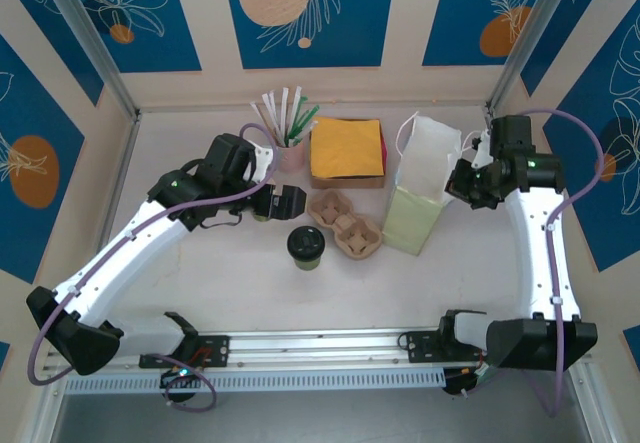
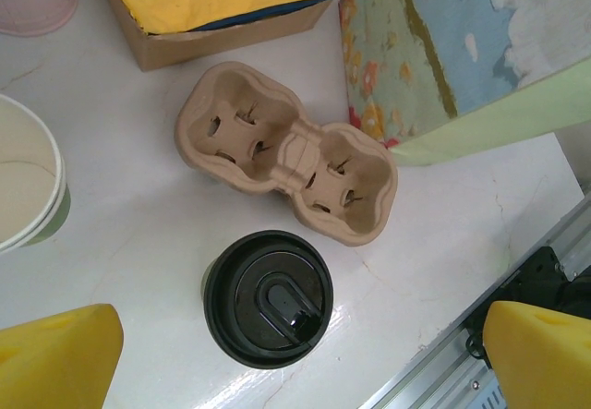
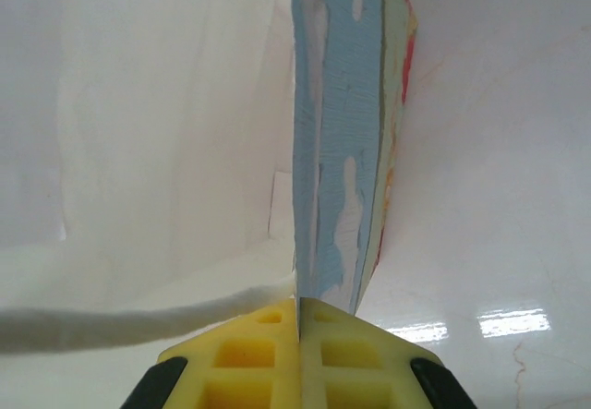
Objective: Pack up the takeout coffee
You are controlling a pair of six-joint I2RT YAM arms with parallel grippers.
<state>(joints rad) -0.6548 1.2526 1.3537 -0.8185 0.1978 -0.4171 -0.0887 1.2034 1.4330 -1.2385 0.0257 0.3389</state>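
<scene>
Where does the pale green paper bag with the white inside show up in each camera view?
Top external: the pale green paper bag stands right of centre, beside the brown cardboard cup carrier, the right gripper shut on its rim.
Left wrist: the bag, upper right corner, right of the carrier.
Right wrist: its patterned wall runs up the middle, from the gripper.
Shared landmark: the white table.

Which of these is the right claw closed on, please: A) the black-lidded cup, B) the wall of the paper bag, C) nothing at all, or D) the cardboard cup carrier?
B: in the right wrist view, the right claw is pinched shut on the upright edge of the paper bag.
</scene>
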